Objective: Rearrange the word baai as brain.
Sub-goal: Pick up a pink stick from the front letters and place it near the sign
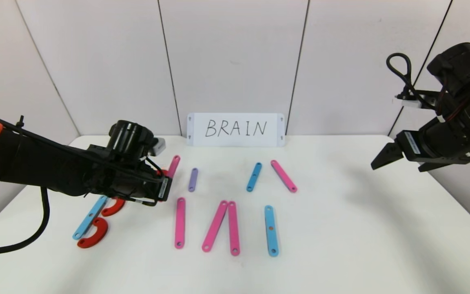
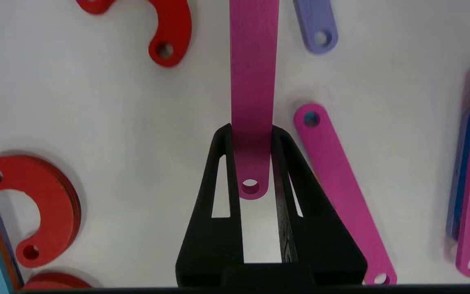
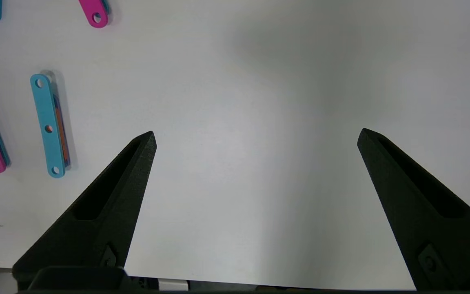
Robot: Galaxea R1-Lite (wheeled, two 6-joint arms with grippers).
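On the white counter (image 1: 341, 245), your left gripper (image 2: 251, 163) clamps one end of a flat pink strip with holes (image 2: 253, 81), near the handwritten white BRAIN card (image 1: 235, 129). Your right gripper (image 3: 255, 139) hangs parked off to the right, jaws spread wide and empty. The word looks far from finished: a light-blue strip (image 1: 89, 217) and red C-shaped curves (image 1: 94, 234) suggest a rough B, while the other pink, blue and purple strips lie loose, with R and N unbuilt.
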